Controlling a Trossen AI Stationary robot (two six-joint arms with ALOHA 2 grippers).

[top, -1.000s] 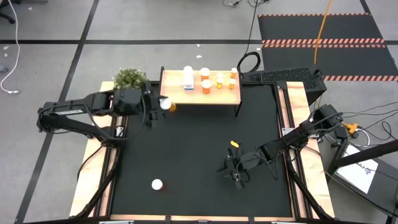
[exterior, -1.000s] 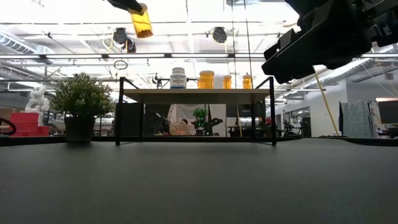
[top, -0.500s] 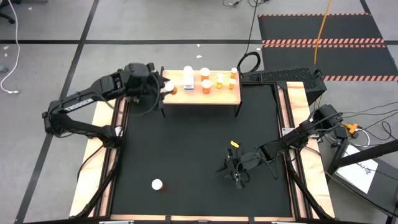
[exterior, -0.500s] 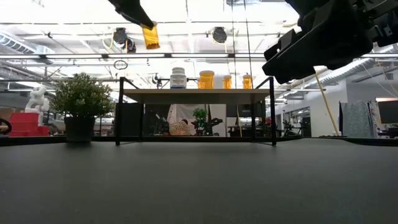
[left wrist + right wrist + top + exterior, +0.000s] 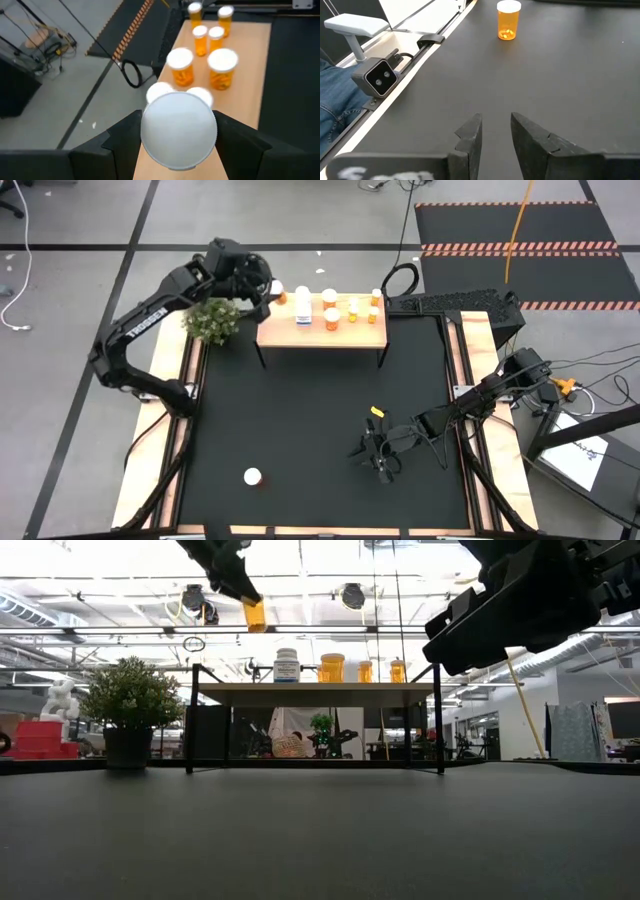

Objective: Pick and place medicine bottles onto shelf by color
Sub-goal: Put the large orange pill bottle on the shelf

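Observation:
My left gripper (image 5: 268,288) is shut on an orange medicine bottle with a white cap (image 5: 179,131), in the air over the far left end of the shelf (image 5: 322,332). The bottle also shows in the low view (image 5: 254,613), well above the shelf top (image 5: 315,688). Two white bottles (image 5: 303,308) and several orange ones (image 5: 331,318) stand on the shelf. Another orange bottle with a white cap (image 5: 251,476) stands upright on the mat near the front; it also shows in the right wrist view (image 5: 508,20). My right gripper (image 5: 495,131) is open and empty, low over the mat at the right (image 5: 380,452). My left gripper pinches the orange bottle between its two fingers (image 5: 125,137), which lie on opposite sides of it just under the white cap (image 5: 179,120). The orange body (image 5: 254,615) hangs tilted below the fingers, lifted clear of the shelf.
A potted plant (image 5: 210,315) stands just left of the shelf, under my left arm. Pale wooden rails (image 5: 165,430) run along both sides of the black mat. A small orange thing (image 5: 376,412) shows beside my right arm.
My left gripper has carried the orange bottle from in front of the shelf's left end toward the table's far edge and a little right, turning as it went. The bottle is now over the shelf's far left corner. My right arm has kept still.

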